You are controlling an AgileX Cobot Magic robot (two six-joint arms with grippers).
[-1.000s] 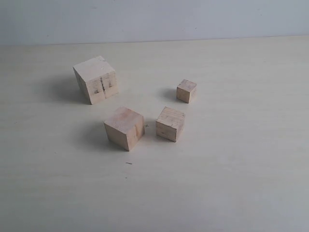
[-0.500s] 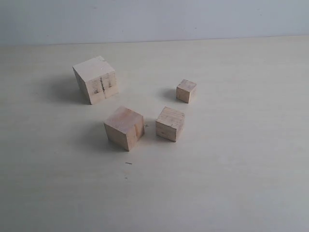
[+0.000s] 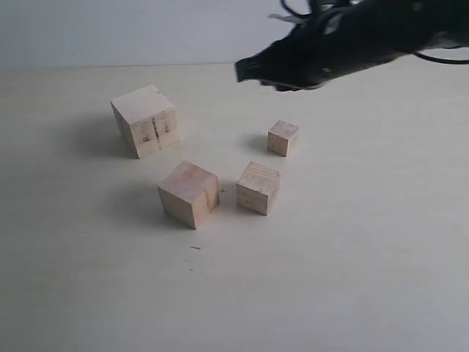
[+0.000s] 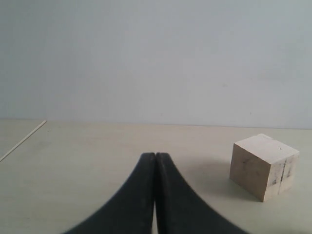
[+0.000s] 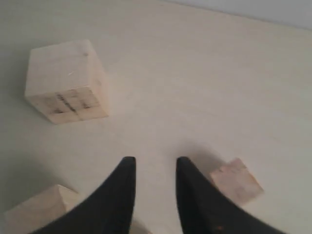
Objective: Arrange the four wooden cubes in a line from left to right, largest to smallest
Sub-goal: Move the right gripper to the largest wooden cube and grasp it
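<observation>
Four pale wooden cubes rest apart on the table. The largest cube (image 3: 146, 119), with a dark crack, is at the back left. The second-largest (image 3: 189, 194) and the third (image 3: 258, 188) sit side by side in front, and the smallest (image 3: 283, 138) is at the back right. My right gripper (image 3: 245, 70) hangs blurred above the table behind the smallest cube. It is open and empty (image 5: 155, 161), between the largest cube (image 5: 66, 80) and the smallest (image 5: 236, 181). My left gripper (image 4: 155, 155) is shut on nothing, high over the table, with the largest cube (image 4: 263, 165) ahead and to one side.
The light wooden table (image 3: 352, 279) runs back to a pale wall (image 3: 146, 29). A corner of one middle cube (image 5: 39, 209) shows beside the right fingers. The table's edge (image 4: 22, 141) appears in the left wrist view.
The right arm has swung into the exterior view from the upper right, where nothing showed before. The four cubes have not moved.
</observation>
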